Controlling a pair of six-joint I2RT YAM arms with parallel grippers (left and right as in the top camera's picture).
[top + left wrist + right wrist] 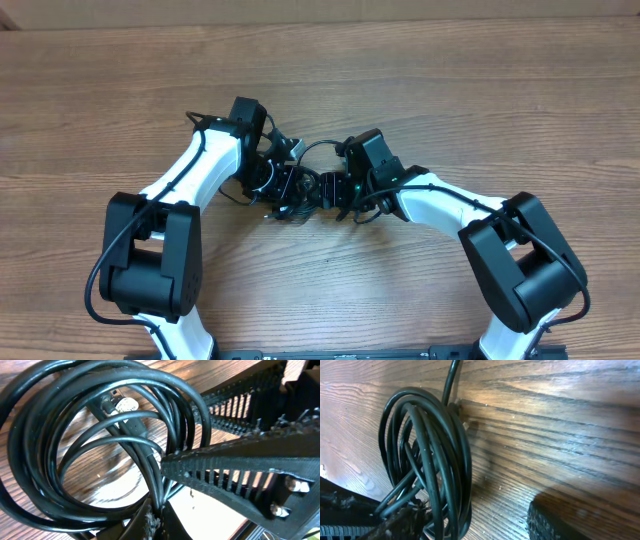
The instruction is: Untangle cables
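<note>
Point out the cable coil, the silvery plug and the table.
cable coil (454,455): right wrist view, outer strands of the loop.
silvery plug (124,405): left wrist view, its metal tip.
table (560,435): right wrist view, bare wood beside the coil.

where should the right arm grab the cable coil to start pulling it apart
Probably the outer strand on the far arc of the cable coil, opposite where the left fingers pinch the bundle. The coil seems held up on edge, so come from the side, fingers straddling that one strand.
</note>
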